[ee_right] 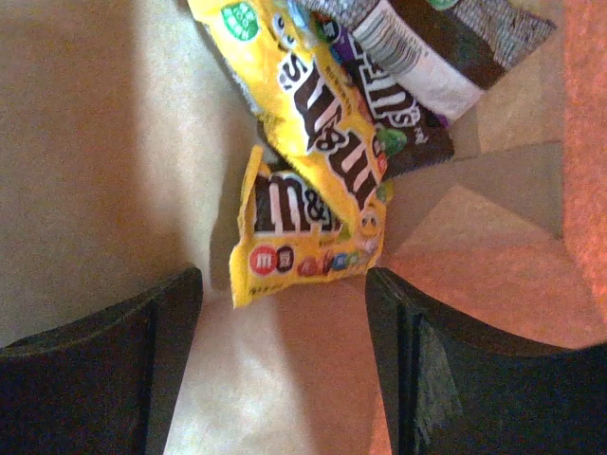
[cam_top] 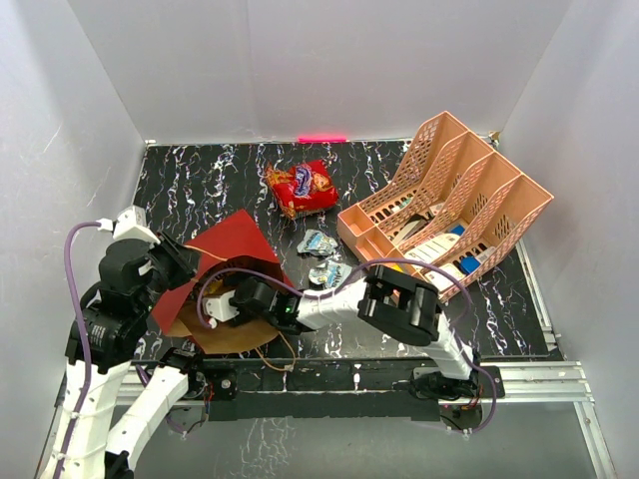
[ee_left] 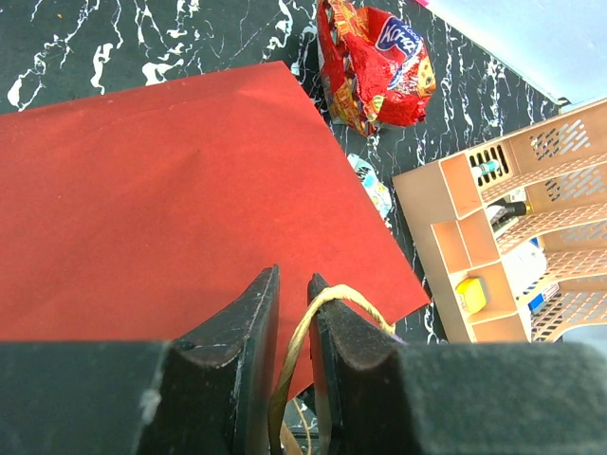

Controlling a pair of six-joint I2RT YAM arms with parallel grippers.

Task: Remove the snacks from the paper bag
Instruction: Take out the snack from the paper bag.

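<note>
The bag (cam_top: pixel 228 244) lies at the near left of the surface, red outside and kraft brown inside, with its mouth toward the near edge. My left claw (ee_left: pixel 292 284) pinches its thin looped handle (ee_left: pixel 346 297) between fingers that are almost together. My right claw (ee_right: pixel 283 284) is inside the bag with its fingers spread wide and gripping nothing. Two yellow packets (ee_right: pixel 313 123) overlap on the brown floor just ahead of it, and a brown packet (ee_right: pixel 408 114) lies partly under them.

The chips (cam_top: pixel 300 187), red-orange and crinkled with a blue logo, lie on the surface (cam_top: pixel 200 180) beyond the bag. Two small pale-blue packets (cam_top: pixel 321 244) sit between the bag and the peach organizer (cam_top: pixel 449 200). The surface is black with white veins, and plain white walls (cam_top: pixel 300 60) enclose it.
</note>
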